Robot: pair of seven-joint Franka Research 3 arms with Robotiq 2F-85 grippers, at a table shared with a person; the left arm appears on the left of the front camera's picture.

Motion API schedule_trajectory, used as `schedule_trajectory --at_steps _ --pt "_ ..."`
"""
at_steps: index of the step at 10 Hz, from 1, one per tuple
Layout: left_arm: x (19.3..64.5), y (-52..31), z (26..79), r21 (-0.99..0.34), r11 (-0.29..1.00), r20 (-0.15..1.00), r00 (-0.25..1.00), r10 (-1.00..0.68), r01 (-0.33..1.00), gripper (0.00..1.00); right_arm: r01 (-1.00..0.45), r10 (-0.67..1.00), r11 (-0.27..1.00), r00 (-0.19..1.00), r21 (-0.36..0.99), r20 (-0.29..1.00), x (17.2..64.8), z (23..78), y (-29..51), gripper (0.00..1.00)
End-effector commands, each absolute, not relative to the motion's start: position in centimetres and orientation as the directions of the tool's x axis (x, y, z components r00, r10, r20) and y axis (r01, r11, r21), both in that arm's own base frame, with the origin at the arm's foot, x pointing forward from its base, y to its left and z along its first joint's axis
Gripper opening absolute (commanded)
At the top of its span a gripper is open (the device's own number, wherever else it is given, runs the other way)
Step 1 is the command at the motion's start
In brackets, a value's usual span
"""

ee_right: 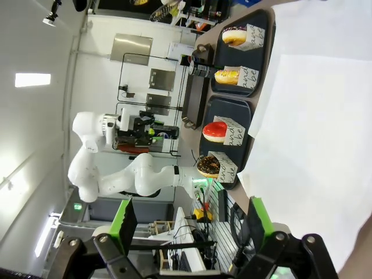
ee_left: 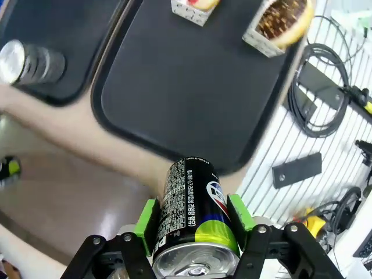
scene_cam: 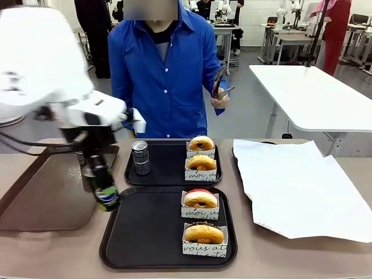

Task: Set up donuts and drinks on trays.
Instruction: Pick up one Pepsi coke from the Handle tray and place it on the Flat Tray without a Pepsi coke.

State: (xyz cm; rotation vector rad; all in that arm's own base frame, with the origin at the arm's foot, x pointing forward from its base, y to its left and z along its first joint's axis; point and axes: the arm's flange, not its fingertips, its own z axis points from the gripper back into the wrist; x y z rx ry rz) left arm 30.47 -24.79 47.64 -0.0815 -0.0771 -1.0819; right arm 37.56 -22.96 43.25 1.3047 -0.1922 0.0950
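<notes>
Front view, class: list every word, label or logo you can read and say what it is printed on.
"moi u": far tray's front donut box.
"vous at": near tray's front donut box.
Pepsi logo, no readable word: can in the left gripper.
Can on the far tray: print too small to read.

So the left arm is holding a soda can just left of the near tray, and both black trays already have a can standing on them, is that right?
Not quite. Only the far tray has a can standing on it, as the front view shows. The near tray holds two boxed donuts but no can. The rest holds: the left gripper has its jaws closed on a soda can just left of the near tray.
</notes>
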Motion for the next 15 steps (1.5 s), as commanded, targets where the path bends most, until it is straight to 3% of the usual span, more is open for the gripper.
schedule_trajectory --at_steps 1,8,15 --pt "34.3 -27.9 47.2 -0.057 0.487 0.06 0.49 -0.87 0.872 0.59 -0.179 -0.039 0.262 0.98 0.948 0.195 37.5 43.3 -22.9 1.0" --pt "38.3 -30.7 41.4 -0.066 0.649 0.124 0.651 -0.749 0.758 0.59 -0.179 -0.039 0.262 0.98 0.948 0.195 37.5 43.3 -22.9 1.0" --pt "39.8 -31.2 37.6 -0.015 0.646 0.082 0.645 -0.76 0.763 0.59 -0.179 -0.039 0.262 0.98 0.948 0.195 37.5 43.3 -22.9 1.0"
